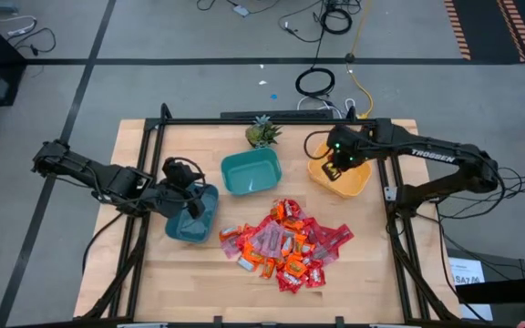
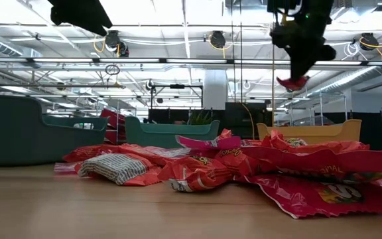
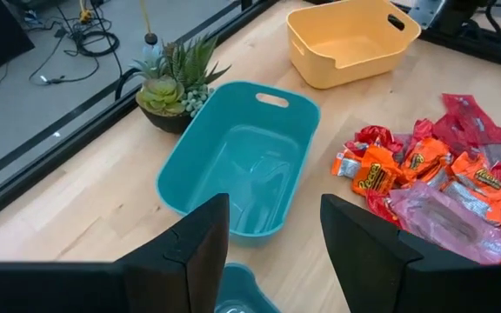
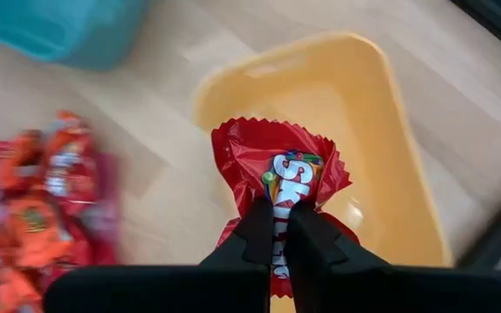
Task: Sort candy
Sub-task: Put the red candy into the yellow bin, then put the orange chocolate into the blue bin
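1. I have the right claw (image 4: 274, 228) clamped on one shiny red wrapped candy (image 4: 278, 169), held above the yellow plastic bowl (image 4: 407, 174); the step in hand is the drop.
2. Next, I judge: part the fingers over the bowl; return to the candy heap (image 1: 285, 244) mid-table.
3. Left claw (image 3: 272, 239) waits apart above the dark teal bowl (image 1: 192, 219).

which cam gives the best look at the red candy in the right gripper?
Right wrist view: the red candy shows large at the centre of the frame, pinched by the right gripper above the yellow bowl. Low view shows it small, hanging from the fingers. High view hides it under the arm; the left wrist view misses it.
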You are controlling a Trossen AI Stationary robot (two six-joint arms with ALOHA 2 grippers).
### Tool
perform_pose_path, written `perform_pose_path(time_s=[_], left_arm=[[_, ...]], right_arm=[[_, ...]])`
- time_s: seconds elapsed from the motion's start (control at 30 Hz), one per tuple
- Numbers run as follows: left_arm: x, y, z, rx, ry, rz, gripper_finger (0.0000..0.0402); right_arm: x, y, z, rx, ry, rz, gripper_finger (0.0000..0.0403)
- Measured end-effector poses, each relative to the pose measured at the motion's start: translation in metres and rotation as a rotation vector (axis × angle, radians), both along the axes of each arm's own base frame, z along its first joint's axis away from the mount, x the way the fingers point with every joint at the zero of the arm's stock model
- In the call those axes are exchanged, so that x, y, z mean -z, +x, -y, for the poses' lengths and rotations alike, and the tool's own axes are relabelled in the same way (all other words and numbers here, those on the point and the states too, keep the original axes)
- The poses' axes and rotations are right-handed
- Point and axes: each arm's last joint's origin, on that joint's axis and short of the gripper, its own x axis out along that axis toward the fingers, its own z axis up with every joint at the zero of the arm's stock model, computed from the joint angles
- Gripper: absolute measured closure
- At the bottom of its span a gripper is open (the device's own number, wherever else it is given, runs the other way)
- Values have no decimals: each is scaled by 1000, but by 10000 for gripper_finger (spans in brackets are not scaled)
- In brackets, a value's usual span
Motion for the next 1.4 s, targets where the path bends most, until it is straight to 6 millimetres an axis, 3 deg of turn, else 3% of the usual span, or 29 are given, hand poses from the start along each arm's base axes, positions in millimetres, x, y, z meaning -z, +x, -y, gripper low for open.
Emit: perform_pose_path(time_s=[0.4,1.07,1.4], left_arm=[[-3,3,1,-1,-18,45,208],[-3,3,1,-26,-49,63,208],[-3,3,1,-29,-52,63,208]], right_arm=[[8,-10,35,28,60,-51,395],[7,-9,39,-27,3,-58,288],[7,-9,38,-30,5,-62,268]])
